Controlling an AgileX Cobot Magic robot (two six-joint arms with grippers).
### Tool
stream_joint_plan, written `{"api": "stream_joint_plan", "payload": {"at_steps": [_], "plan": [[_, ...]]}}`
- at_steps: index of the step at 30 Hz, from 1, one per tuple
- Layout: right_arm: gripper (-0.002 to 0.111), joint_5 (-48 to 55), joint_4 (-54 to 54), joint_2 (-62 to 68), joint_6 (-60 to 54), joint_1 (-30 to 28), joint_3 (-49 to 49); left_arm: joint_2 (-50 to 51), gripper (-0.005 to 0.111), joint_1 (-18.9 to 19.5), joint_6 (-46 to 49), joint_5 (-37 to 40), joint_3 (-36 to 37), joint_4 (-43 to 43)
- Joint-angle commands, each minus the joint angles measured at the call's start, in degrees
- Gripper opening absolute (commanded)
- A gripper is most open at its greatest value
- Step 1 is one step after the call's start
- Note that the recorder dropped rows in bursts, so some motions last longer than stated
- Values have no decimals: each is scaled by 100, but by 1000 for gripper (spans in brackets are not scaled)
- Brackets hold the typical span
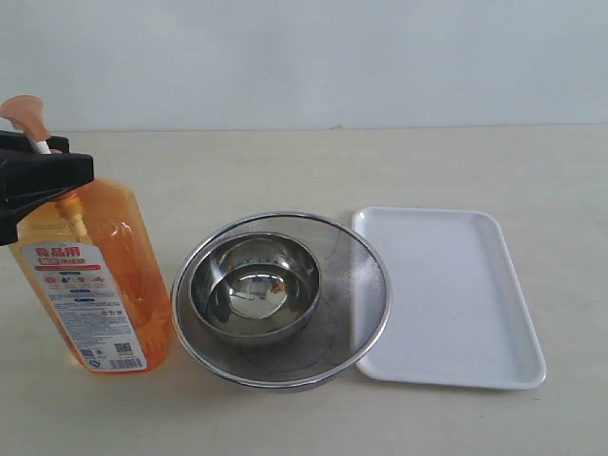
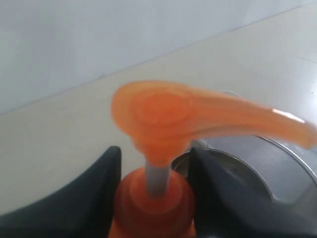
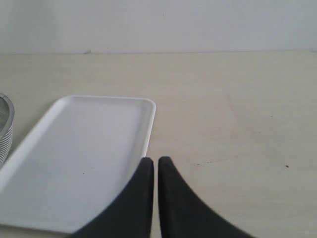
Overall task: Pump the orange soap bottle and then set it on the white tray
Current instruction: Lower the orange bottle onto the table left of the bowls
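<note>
Tabletop of pale beige laminate (image 1: 285, 161) takes up most of what I can see, running back to a plain light wall. On the right side lies the flat rectangular white plastic tray (image 1: 446, 294), with rounded corners and a low rim and nothing on it. Its left edge slips just under the rim of the round steel mesh strainer bowl (image 1: 366, 285) in the middle of the table. A smaller round polished steel bowl (image 1: 285, 242) sits inside the strainer, towards its left.

On the far left stands the tall translucent orange soap bottle (image 1: 95, 275). It is upright on the table, just beside the strainer and well apart from the tray. Its white label with red characters faces forward. I can't tell whether bottle and strainer touch.

The left gripper (image 2: 155, 163) is at the bottle's neck. Its black fingers (image 2: 106, 188) press against the orange collar from both sides, below the orange pump head (image 2: 163, 116), which sits raised on its white stem.

The right gripper (image 3: 155, 163) shows only in its own wrist view. It hangs over bare table just beside the tray's edge, its two black fingers drawn nearly together with only a sliver between them and nothing held.
</note>
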Motion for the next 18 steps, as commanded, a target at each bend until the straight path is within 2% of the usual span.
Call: {"api": "stream_joint_plan", "payload": {"at_steps": [1, 4, 7, 16, 18], "plan": [[0, -46, 4, -26, 7, -41, -3, -67, 41, 16, 63, 180, 13, -252], [0, -46, 4, -26, 7, -41, -3, -67, 63, 16, -10, 90, 13, -252], [0, -46, 4, -26, 7, -41, -3, -67, 75, 16, -68, 3, 13, -232], [0, -44, 4, -26, 5, -41, -3, -67, 79, 16, -68, -119, 13, 128], [0, -44, 4, -26, 5, -41, -3, -67, 75, 16, -68, -118, 13, 206]]}}
